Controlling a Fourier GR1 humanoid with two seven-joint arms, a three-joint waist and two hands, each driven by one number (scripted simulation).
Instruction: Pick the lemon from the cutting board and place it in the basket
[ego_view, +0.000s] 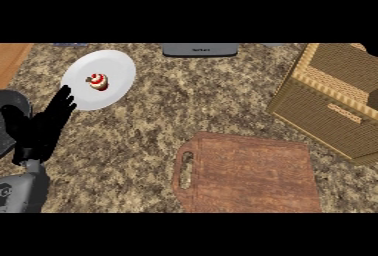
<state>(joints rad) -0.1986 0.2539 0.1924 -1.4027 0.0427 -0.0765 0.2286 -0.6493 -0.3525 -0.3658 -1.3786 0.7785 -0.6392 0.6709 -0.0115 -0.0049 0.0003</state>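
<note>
1. One speckled stone counter (148, 130) fills the view; everything else is set on it.
2. Woven basket (325, 120) is placed at the right edge, turned at an angle, open top facing up. Only part of its inside is shown, and no lemon can be made out there.
3. Wooden cutting board (251, 175) lies low in the middle, just beside the basket's near corner, handle slot at its left end. Its top is bare: no lemon is seen on it.
4. White plate (111, 65) is set upper left, well apart from board and basket.
5. Left hand (44, 125) is shown at the left edge, resting, fingers straight and pointing up, nothing held. Its fingertips appear at the plate's lower-left rim; contact cannot be told.
6. Small cupcake (98, 82) sits on the plate.
7. Lemon: nowhere in view, so its place and long axis cannot be given.
8. Key relation: board and basket both lie to the right of the left hand, the basket farther off. Right hand is not shown; that side is judged the nearer one for any move to the basket.
</note>
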